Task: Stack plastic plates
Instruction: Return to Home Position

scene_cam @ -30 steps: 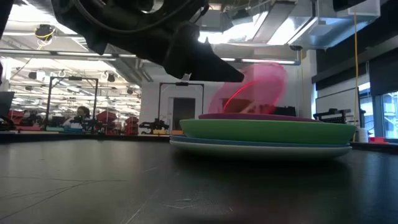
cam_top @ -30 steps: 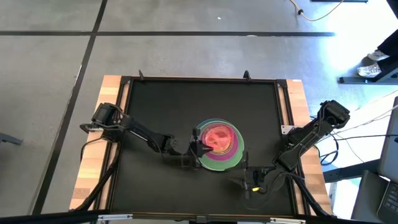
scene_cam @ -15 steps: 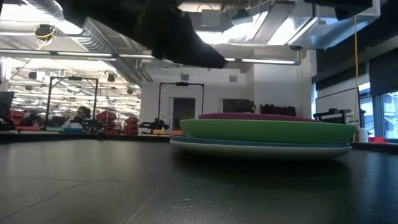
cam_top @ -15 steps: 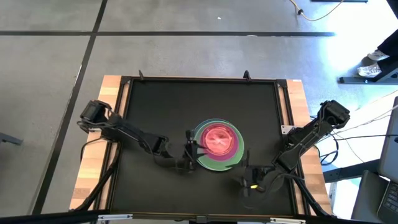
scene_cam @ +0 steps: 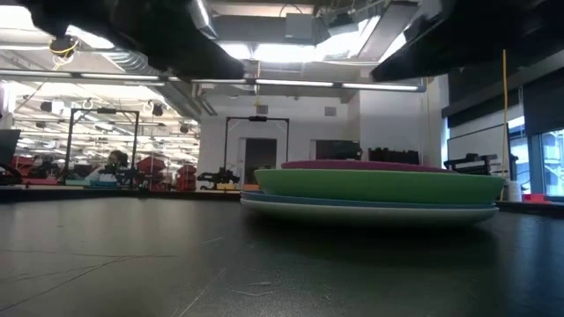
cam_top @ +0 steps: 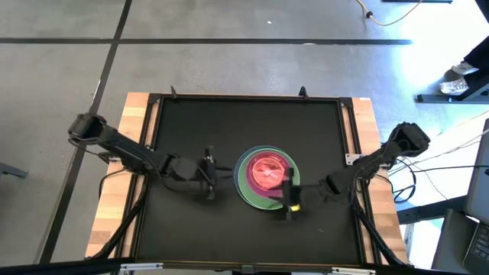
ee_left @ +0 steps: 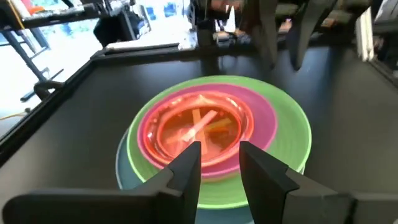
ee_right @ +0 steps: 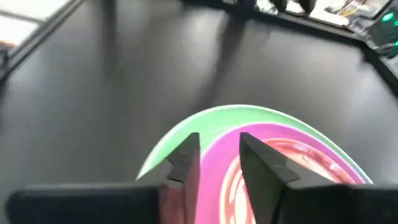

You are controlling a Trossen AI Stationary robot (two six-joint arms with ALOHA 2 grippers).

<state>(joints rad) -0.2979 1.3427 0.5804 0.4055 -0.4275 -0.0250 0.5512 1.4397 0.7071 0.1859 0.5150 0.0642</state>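
Note:
One stack of plates (cam_top: 266,177) stands on the black table top. A small translucent pink-red plate (ee_left: 199,127) lies flat on top. Under it are a purple plate (ee_left: 264,115), a large green plate (scene_cam: 379,185) and pale plates at the bottom (scene_cam: 370,210). My left gripper (cam_top: 209,174) is open and empty, a short way off toward the table's left, pointing at the stack (ee_left: 292,140). My right gripper (cam_top: 289,197) is open and empty, hovering above the stack's right near rim (ee_right: 205,124). In the low view both arms are only dark shapes along the top.
The black table top (cam_top: 229,122) has a raised frame and wooden side strips (cam_top: 114,206). Bare black surface lies all around the stack. Cables and equipment sit beyond the table's right edge (cam_top: 458,191).
The pink-red plate, tilted up at the stack's left rim beside my left gripper a second ago, now lies flat on top. My left gripper drew back toward the table's left edge. My right gripper moved from the near edge up toward the stack's right near rim.

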